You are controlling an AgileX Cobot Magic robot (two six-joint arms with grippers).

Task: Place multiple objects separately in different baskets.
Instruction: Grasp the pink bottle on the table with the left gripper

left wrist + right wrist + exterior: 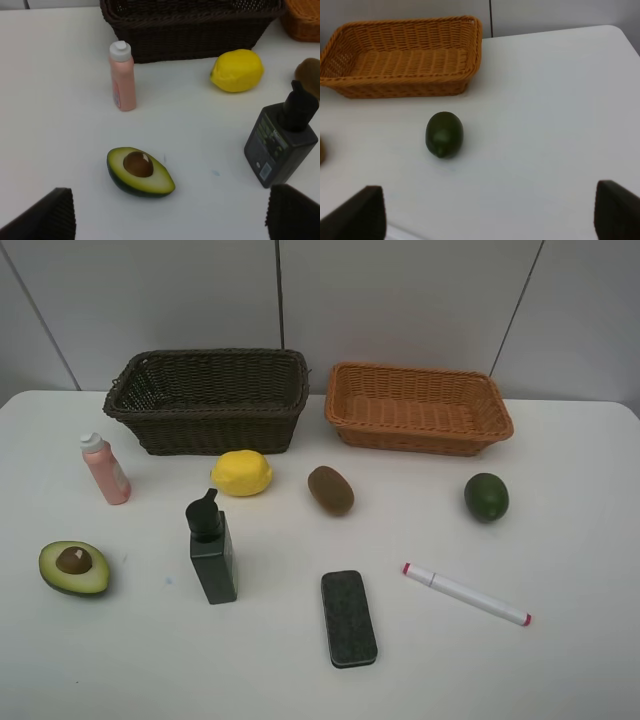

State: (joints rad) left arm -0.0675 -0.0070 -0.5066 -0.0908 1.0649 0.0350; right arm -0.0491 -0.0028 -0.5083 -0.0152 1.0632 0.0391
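A lab-style test bench is indicated. Unrelated props (241, 473) are spread out on a plain white table (580, 540), which is backed by grey wall panels (400, 300).

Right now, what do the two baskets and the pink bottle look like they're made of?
Dark basket: woven wicker or plastic rattan, matte dark brown; the crossing strands show. Orange basket: the same kind of weave, tan with a slight sheen. Pink bottle: probably plastic, smooth and opaque.
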